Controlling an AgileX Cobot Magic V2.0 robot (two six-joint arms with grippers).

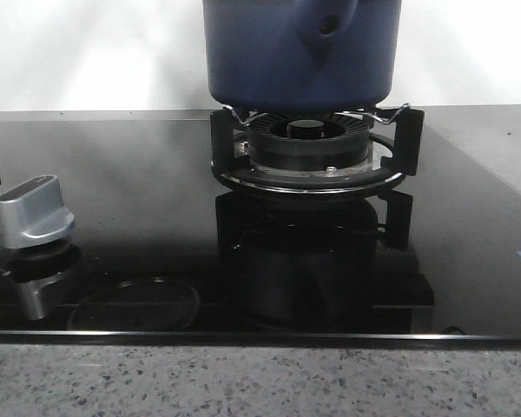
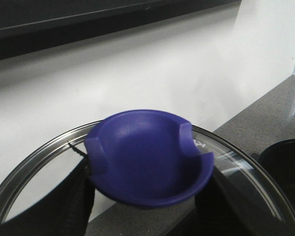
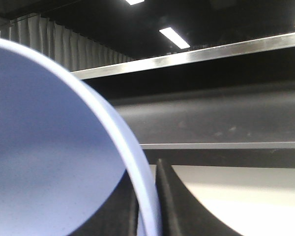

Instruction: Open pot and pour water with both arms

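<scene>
Pot [image 1: 300, 52] rests on the burner stand [image 1: 313, 148]; glass hob reaches the near worktop [image 1: 260, 382] edge.
Matte dark-blue, holed handle stub; right tool [image 3: 147, 206] holds a light-blue container, left tool [image 2: 142, 196] grips the glass lid [image 2: 137, 162].

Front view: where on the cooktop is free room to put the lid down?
The glass cooktop is bare between the knob and the burner, also right of the burner toward the counter. The burner, beneath the pot, is crowded.
</scene>
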